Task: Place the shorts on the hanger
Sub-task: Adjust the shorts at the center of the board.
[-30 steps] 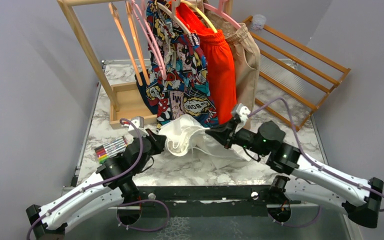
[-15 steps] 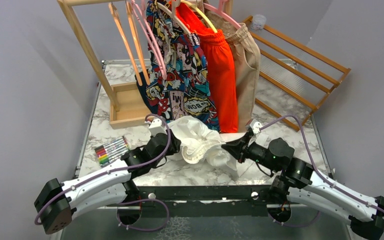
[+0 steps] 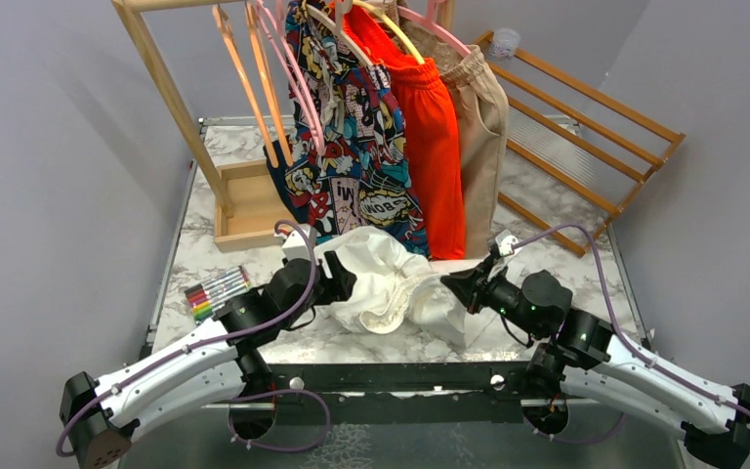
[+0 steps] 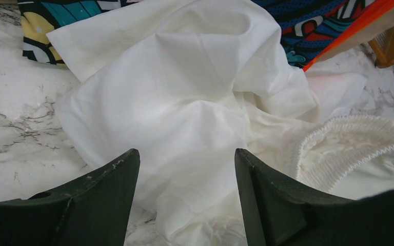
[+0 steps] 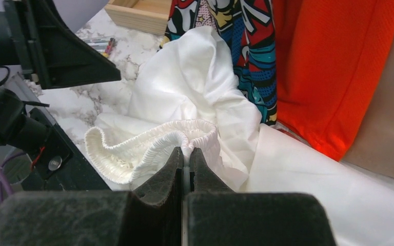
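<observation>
White fabric shorts (image 3: 386, 278) with a gathered elastic waistband lie crumpled on the marble desk (image 3: 195, 244). They sit just in front of the wooden clothes rack (image 3: 161, 83), below the comic-print shorts (image 3: 347, 147) hanging from its rail. The right claw (image 5: 186, 151), in front of the rack's right end, is pinched tight on the ruffled waistband edge. The left claw (image 4: 187, 154), in front of the rack's middle, stands wide with nothing between its fingers, its tips close to the smooth white cloth. A thin light-pink plastic hanger (image 3: 298, 83) hangs bare on the rack, just left of the comic-print shorts and above the white shorts.
</observation>
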`<act>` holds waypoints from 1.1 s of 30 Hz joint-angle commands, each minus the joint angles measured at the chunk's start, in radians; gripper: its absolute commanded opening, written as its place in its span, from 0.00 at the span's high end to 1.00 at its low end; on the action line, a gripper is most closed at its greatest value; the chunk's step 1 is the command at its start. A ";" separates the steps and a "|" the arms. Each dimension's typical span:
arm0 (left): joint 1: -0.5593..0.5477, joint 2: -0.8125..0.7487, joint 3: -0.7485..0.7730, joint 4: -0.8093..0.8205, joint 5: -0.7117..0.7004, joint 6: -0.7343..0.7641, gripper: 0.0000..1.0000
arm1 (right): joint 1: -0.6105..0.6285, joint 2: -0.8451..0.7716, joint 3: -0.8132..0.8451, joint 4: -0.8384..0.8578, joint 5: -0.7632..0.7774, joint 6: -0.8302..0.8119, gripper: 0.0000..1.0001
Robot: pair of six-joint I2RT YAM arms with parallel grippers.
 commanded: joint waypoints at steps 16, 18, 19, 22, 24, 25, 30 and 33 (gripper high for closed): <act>-0.004 0.095 0.187 -0.122 0.608 0.241 0.25 | 0.004 0.070 0.031 0.029 0.182 0.028 0.99; -0.008 0.106 0.174 -0.131 0.638 0.249 0.25 | 0.004 0.074 0.031 0.030 0.182 0.025 0.99; -0.012 0.110 0.168 -0.135 0.647 0.251 0.24 | 0.004 0.076 0.032 0.029 0.183 0.023 0.99; -0.043 0.120 0.156 -0.141 0.650 0.246 0.18 | 0.004 0.079 0.030 0.028 0.187 0.021 0.99; -0.083 0.133 0.154 -0.141 0.619 0.234 0.13 | 0.004 0.083 0.023 0.036 0.190 0.022 0.99; -0.102 0.138 0.153 -0.142 0.601 0.227 0.12 | 0.004 0.085 0.022 0.039 0.190 0.021 0.99; -0.166 0.161 0.134 -0.137 0.539 0.172 0.13 | 0.003 0.098 0.020 0.049 0.187 0.021 0.99; -0.219 0.198 0.129 -0.136 0.505 0.150 0.17 | 0.004 0.102 0.021 0.053 0.187 0.014 0.99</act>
